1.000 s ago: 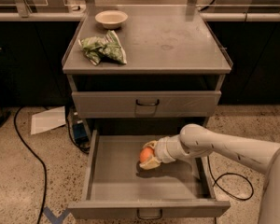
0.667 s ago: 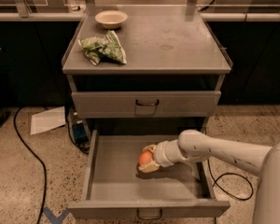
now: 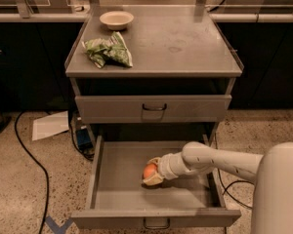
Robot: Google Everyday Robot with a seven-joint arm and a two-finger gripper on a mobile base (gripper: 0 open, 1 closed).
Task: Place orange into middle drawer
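The orange [image 3: 149, 171] is small and round and sits low inside the open middle drawer [image 3: 118, 198], near the middle of its floor. My gripper [image 3: 152, 173] reaches in from the right and is shut on the orange. The pale arm runs off to the lower right. The drawer is pulled out wide, with its grey front panel and loop handle [image 3: 156, 223] at the bottom of the view.
The top drawer [image 3: 153, 109] above is closed, with a dark loop handle. On the cabinet top [image 3: 185, 43] lie a green-and-white snack bag [image 3: 108, 50] and a pale cream bowl [image 3: 116, 19]. A cable [image 3: 27, 152] and paper [image 3: 50, 126] lie on the floor to the left.
My gripper and the orange have moved slightly left and down within the drawer. The drawer itself has not moved.
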